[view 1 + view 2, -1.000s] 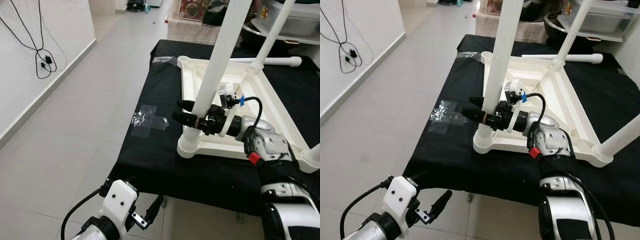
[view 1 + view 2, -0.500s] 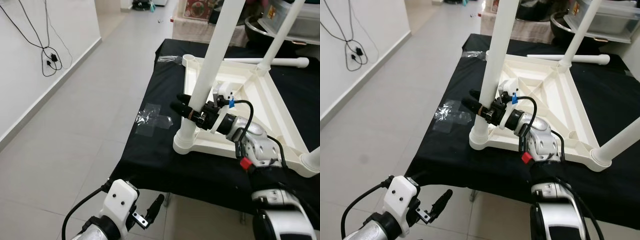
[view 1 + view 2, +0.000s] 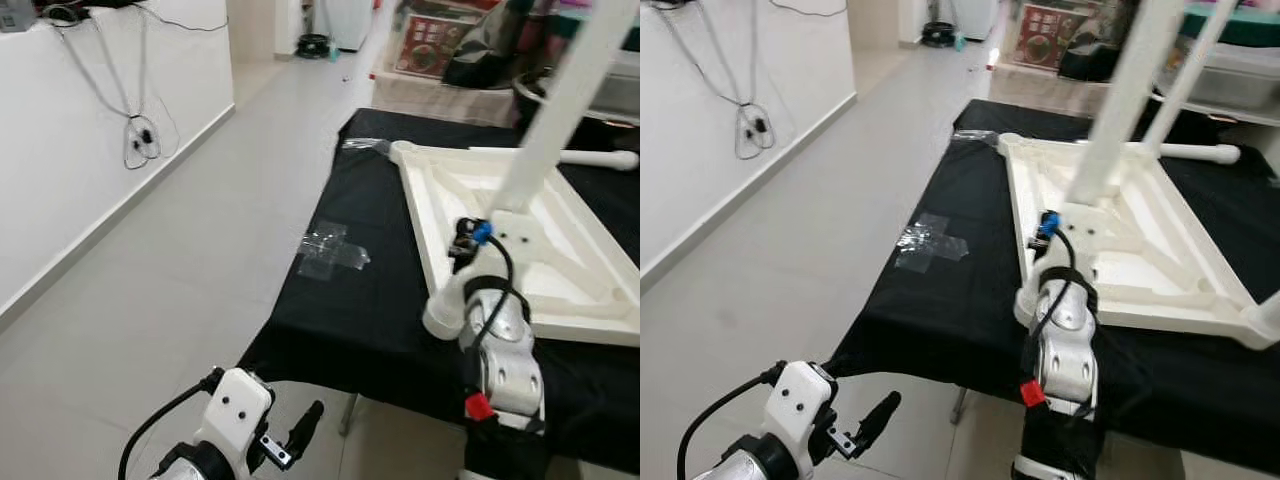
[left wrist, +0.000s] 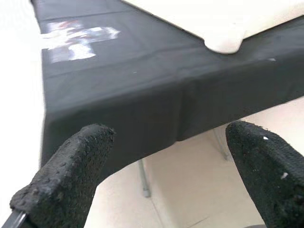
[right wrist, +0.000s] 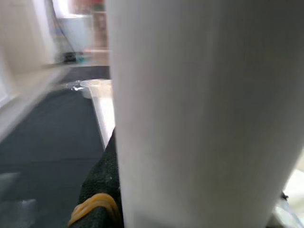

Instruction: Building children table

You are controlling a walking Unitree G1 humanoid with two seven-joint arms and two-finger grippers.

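Observation:
The white children's table lies upside down on a black-covered tabletop. A white leg rises at a slant from its near left corner socket. My right gripper holds this leg low down, with my own forearm partly hiding it. In the right wrist view the leg is very close, and one black finger with a yellow band presses its side. My left gripper hangs open below the tabletop's near edge, its fingers wide apart.
A second upright leg stands at the far corner and another white leg lies behind the table. Clear tape is stuck on the cloth. A white wall with hanging cables runs along the left, beyond bare tiled floor.
The whole view has swung, so the camera moved. My right forearm now stands in front of the leg and hides the fingers that showed around it before. The left arm still hangs low.

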